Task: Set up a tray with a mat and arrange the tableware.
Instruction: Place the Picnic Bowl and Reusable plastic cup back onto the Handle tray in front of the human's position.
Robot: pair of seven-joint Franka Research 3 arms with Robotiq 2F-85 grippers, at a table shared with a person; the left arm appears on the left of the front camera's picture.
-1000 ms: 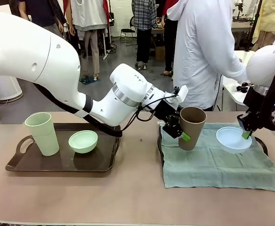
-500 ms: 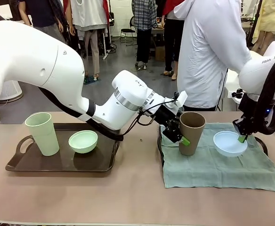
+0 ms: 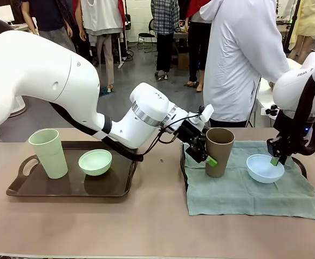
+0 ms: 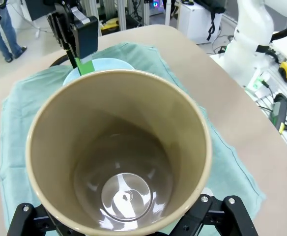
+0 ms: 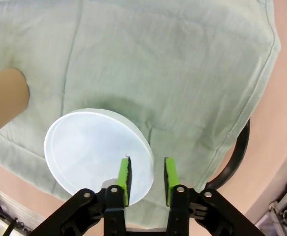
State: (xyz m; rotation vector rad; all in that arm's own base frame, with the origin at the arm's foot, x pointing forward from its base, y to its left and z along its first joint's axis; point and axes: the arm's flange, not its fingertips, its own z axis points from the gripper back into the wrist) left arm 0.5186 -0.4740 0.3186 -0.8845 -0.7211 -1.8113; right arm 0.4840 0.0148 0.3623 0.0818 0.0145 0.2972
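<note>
Jaws of L gripper (image 3: 211, 156) stand wide, one each side of brown cup (image 3: 220, 154). Near green pad lies against cup wall, far one hidden, so can't tell if they press it or just bracket it. Cup is upright on mat (image 3: 244, 197), toward its L rear part, and is empty inside per L wrist cam.

R gripper (image 5: 146, 174): jaws a narrow gap apart, astride rim of blue bowl (image 5: 92, 147). One pad is over bowl's inside, other outside it, neither clearly touching rim. Bowl sits right way up on mat, R of brown cup & apart from it.

Mat is pale green cloth, rumpled, draped over dark tray (image 5: 238, 157); its handle shows at R edge. Other tray (image 3: 66, 188), on L of table (image 3: 146, 226), carries pale green cup (image 3: 48, 152) upright & mint bowl (image 3: 95, 162) near it, not touching. Person in white top (image 3: 244, 54) stands at far side, behind mat.
</note>
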